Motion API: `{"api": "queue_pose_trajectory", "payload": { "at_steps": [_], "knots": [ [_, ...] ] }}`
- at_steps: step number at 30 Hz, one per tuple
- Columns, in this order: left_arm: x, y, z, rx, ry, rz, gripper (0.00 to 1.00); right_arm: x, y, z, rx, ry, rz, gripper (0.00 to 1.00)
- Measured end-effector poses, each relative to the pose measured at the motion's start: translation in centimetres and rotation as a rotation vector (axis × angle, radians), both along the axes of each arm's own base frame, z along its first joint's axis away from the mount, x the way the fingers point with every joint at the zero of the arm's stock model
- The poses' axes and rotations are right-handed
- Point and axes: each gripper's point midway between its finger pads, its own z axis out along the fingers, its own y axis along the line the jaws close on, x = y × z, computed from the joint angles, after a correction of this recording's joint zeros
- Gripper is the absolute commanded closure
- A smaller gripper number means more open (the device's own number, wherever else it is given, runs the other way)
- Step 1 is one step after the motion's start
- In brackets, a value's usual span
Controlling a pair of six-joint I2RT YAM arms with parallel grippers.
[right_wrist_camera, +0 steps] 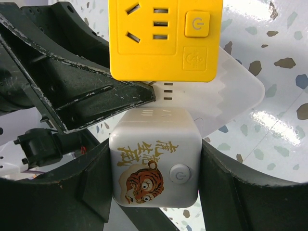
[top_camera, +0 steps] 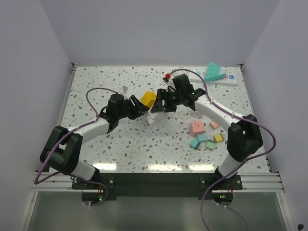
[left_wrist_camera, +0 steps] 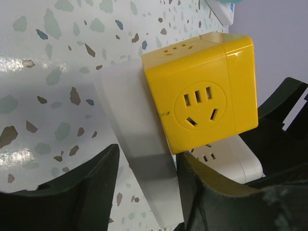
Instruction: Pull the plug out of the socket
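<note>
A white oblong piece lies at the back right with a teal triangular piece on it; neither gripper is near it. At the table's middle a yellow cube adapter and a white cube with a tiger print sit on the socket, a white triangular piece. My right gripper is shut on the tiger cube. My left gripper closes on the white triangular piece's edge, just below the yellow cube.
Several small pink, green and yellow blocks lie at the right, beside my right arm. A small red part sits on my right arm's wrist. White walls close in the table at the left, back and right.
</note>
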Motion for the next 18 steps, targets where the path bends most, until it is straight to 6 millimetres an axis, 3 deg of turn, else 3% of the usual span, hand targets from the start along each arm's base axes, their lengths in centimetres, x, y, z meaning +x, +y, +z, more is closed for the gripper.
{"api": "queue_pose_trajectory", "payload": {
  "at_steps": [5, 8, 9, 18],
  "knots": [
    [0.2, -0.3, -1.0, -0.009, 0.034, 0.013, 0.65, 0.0, 0.3, -1.3, -0.023, 0.025, -0.011, 1.00],
    [0.4, -0.3, -1.7, -0.010, 0.052, 0.025, 0.86, 0.2, 0.4, -1.8, -0.031, 0.036, -0.020, 1.00],
    [0.5, -0.3, -1.8, -0.012, 0.053, 0.028, 0.98, 0.2, 0.3, -1.9, -0.035, 0.037, -0.023, 1.00],
    [0.4, 0.0, -2.4, -0.063, 0.030, 0.033, 1.00, 0.4, -0.7, -1.9, -0.046, 0.054, -0.033, 1.00]
  ]
}}
